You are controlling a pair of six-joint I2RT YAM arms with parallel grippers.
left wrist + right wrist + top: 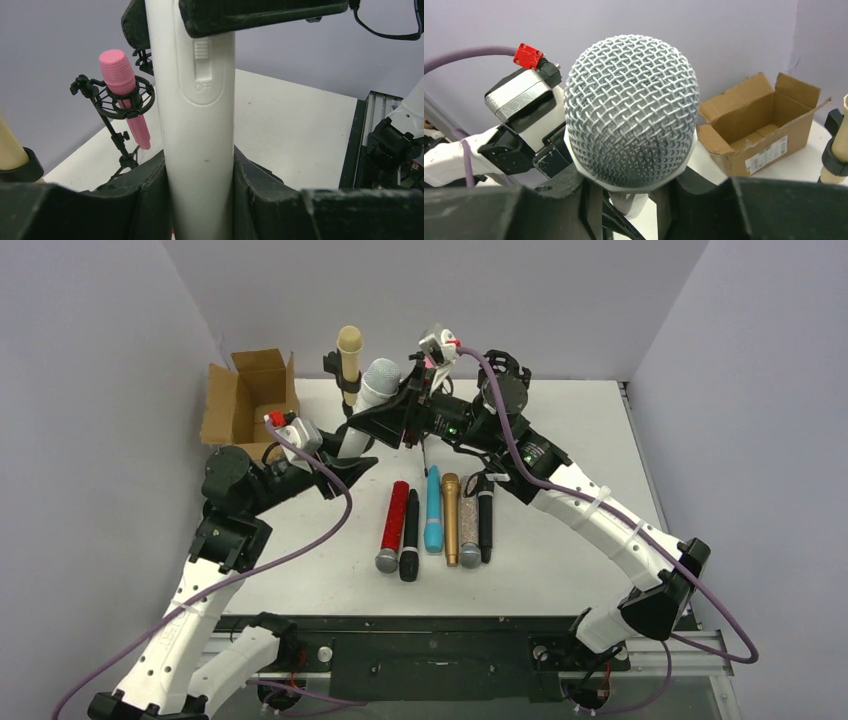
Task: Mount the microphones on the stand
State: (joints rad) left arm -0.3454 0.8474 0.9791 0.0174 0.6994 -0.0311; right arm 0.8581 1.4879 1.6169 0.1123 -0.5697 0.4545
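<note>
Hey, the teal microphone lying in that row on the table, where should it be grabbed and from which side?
Grip the teal microphone at its far end, straight down from above, closing across the shaft. It lies flat, with a black microphone and the gold microphone close alongside. Its far end seems to poke just past both, likely leaving room.

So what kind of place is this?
Probably a robot test booth: plain walls close around a white table, two robot arms bolted at its edge, microphones laid in a row.
</note>
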